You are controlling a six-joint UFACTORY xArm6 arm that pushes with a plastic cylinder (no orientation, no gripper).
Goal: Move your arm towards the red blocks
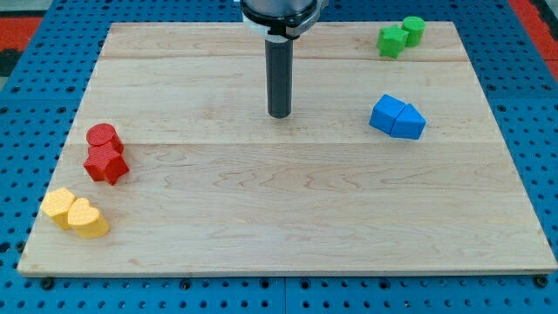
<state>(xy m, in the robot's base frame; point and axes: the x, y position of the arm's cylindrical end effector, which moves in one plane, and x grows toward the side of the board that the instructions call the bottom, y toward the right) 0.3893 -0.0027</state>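
Two red blocks sit touching at the view's left: a red cylinder (102, 136) above a red star-shaped block (107, 163). My tip (279, 114) rests on the board near the top centre, far to the right of the red blocks and slightly above them. It touches no block.
Two yellow blocks (75, 213) lie together at the lower left, just below the red ones. Two blue blocks (397, 117) lie together at the right. Two green blocks (401, 37) sit at the top right. The wooden board (288, 218) lies on a blue pegboard.
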